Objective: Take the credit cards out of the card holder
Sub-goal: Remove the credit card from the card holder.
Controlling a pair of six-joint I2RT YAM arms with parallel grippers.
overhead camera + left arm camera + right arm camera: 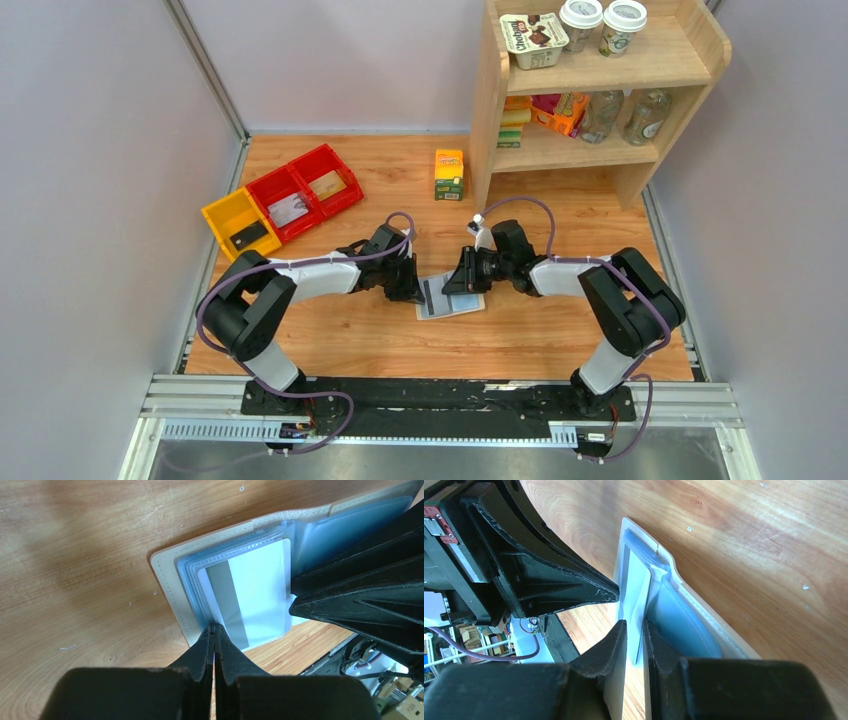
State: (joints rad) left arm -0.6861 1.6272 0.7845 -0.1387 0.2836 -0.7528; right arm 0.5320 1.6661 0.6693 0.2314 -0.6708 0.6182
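Table [380,340]: bare wood, walled in on three sides.
Shelf [600,150]: wooden, at the far right corner, with cups, bottles and packets on it.
Arms: left arm [300,280] and right arm [580,275] both reach inward and meet at mid-table.
Bins: two red bins [305,190] and a yellow bin [238,222] in a row at the far left.
Carton [449,174]: small, upright, just left of the shelf.
Holder [170,585]: lies spread open on the table between the two end effectors, beige rim outside, blue clear sleeves inside.
Card [255,595]: whitish with a grey stripe, lying on top of the sleeves on the holder's left half.
Left end effector [214,630]: fingers pressed together, tips down on the holder's edge beside the card's stripe.
Right end effector [635,627]: fingers nearly together, around the edge of a thin pale sheet that looks like the card's end.
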